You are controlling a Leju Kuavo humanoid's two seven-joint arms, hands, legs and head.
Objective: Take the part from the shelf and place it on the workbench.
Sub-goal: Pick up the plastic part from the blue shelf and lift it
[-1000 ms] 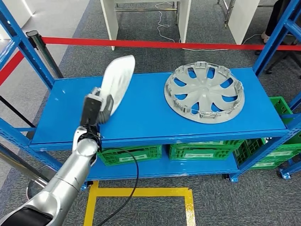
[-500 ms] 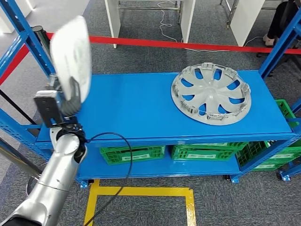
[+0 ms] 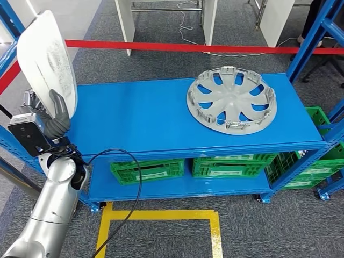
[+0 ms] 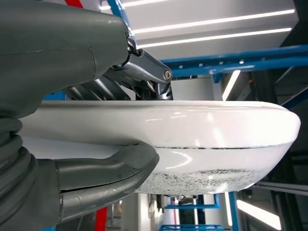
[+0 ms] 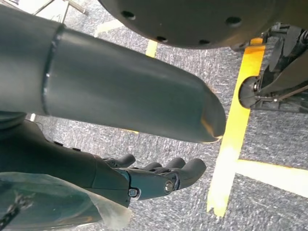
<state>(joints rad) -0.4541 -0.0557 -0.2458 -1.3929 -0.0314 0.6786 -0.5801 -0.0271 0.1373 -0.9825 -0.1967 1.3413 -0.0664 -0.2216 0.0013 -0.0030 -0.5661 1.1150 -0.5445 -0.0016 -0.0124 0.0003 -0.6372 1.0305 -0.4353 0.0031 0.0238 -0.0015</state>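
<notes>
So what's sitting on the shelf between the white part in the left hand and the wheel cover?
Nothing: in the head view, bare blue shelf top runs from the white part held by the left hand to the wheel cover.

floor (image 3: 259, 231): grey carpet | yellow tape (image 3: 162, 217) | red barrier belt (image 3: 183, 48) | white table legs (image 3: 123, 24)

Left hand (image 3: 55, 119) raised, fingers (image 4: 109, 171) clamped, right hand (image 5: 160, 175) hanging, fingers apart
</notes>
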